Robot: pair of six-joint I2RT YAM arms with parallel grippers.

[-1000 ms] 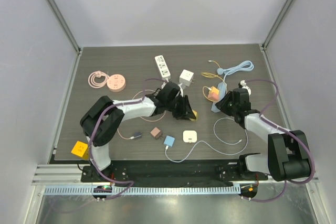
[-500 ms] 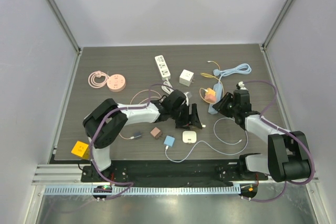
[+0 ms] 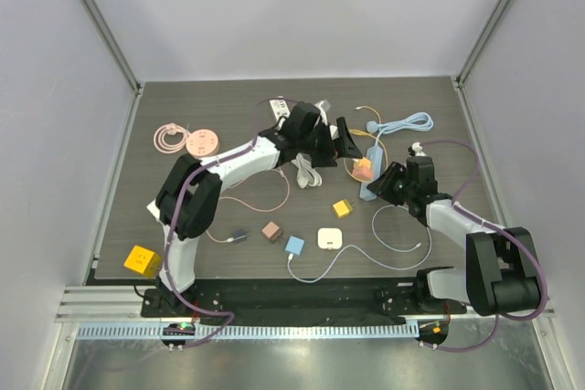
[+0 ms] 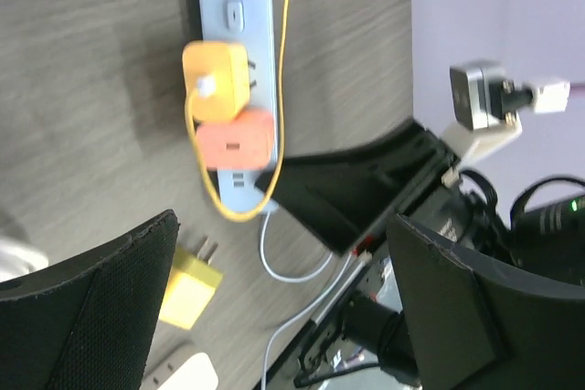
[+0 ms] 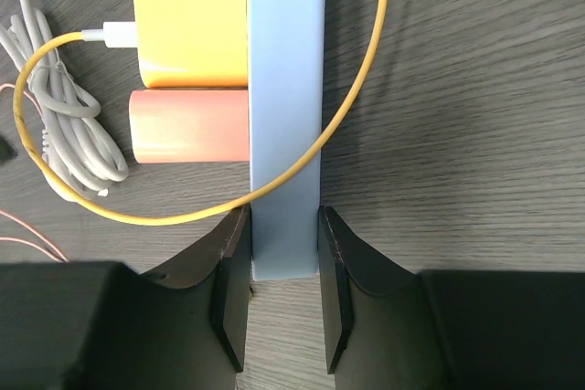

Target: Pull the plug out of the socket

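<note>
A light-blue power strip, the socket (image 3: 371, 173) (image 4: 233, 6) (image 5: 285, 89), lies right of centre with an orange plug (image 3: 366, 164) (image 4: 217, 79) (image 5: 190, 29) and a pink plug (image 4: 236, 142) (image 5: 187, 125) seated in it. My right gripper (image 3: 385, 185) (image 5: 284, 253) is shut on the strip's near end. A loose yellow plug (image 3: 342, 208) (image 4: 187, 288) lies on the table, prongs showing. My left gripper (image 3: 350, 147) (image 4: 283, 308) hangs open and empty above the strip's plugs.
A yellow cable (image 5: 347, 116) loops over the strip. A coiled white cable (image 3: 306, 171) (image 5: 64, 134) lies left of it. A white charger (image 3: 330, 237), blue cube (image 3: 294, 245) and brown cube (image 3: 271, 230) sit nearer. A pink round socket (image 3: 202, 142) is far left.
My left gripper opened and let go of the yellow plug, which now lies on the table. The left arm then swung back and up toward the strip. The right arm kept its hold.
</note>
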